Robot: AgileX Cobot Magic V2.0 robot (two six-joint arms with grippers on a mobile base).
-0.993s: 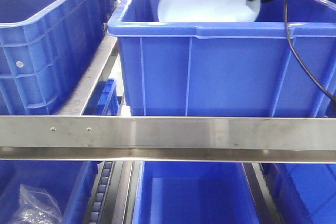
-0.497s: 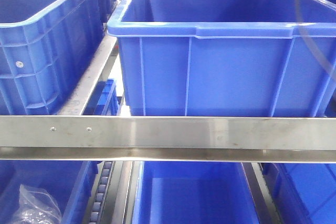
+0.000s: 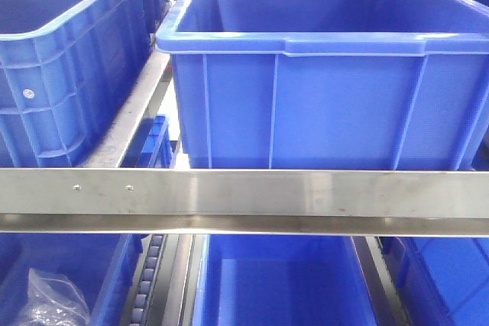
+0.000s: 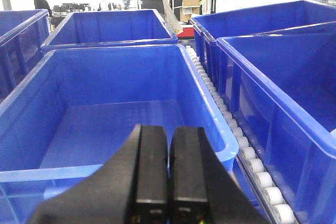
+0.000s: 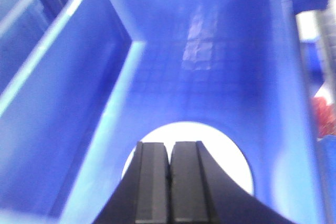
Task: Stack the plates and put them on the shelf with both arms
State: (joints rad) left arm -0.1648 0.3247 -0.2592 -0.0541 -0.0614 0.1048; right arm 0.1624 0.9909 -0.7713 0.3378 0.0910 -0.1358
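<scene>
Only one of the plates [image 5: 223, 153] shows: a pale round disc lying face-up on the floor of a blue crate [image 5: 105, 103], in the blurred right wrist view. My right gripper [image 5: 169, 144] hangs above it, shut, with nothing between its pads. My left gripper [image 4: 169, 128] is shut and empty too, hovering over the near rim of another blue crate [image 4: 121, 124]. The shelf's steel front rail [image 3: 244, 192] crosses the front view. Neither gripper nor any plate appears in that view.
Big blue crates [image 3: 306, 104] fill the rack's upper level, with more on the lower level. A roller track [image 4: 247, 153] runs between crates right of my left gripper. A crumpled plastic bag [image 3: 53, 299] lies in the lower left crate.
A second ago my right gripper and a tilted plate showed at the top of the front view above the middle crate. Both have since left that view.
</scene>
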